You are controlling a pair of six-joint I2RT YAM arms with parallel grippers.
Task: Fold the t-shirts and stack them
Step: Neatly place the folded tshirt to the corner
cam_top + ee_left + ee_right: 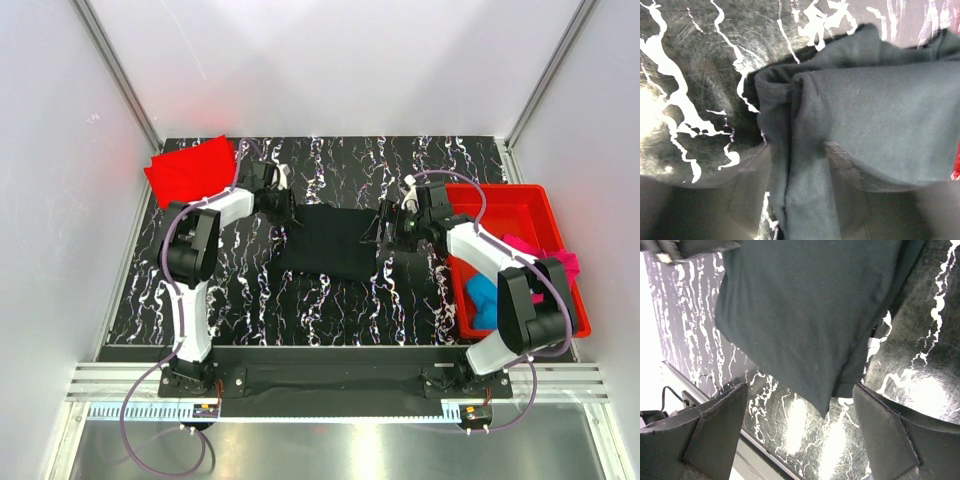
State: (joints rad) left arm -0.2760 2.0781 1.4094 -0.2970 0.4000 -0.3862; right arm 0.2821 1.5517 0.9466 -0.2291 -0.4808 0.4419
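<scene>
the soft black cloth t-shirt [325, 240] lies mid-frame on the marbled table [250, 300]. the right gripper [384, 236] gapes wide, empty. i can't tell whether the left gripper [287, 209], at the shirt's upper-left corner, holds cloth. a one-sided pull could bunch it.

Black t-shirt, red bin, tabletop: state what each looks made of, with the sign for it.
Black t-shirt: soft matte knit cloth, probably cotton; it drapes in folds and shows a stitched hem. Red bin: rigid plastic, smooth, slightly shiny; straight moulded rim. Tabletop: glossy black with white marble-like veins, showing glare; stone or printed film, cannot tell.
</scene>
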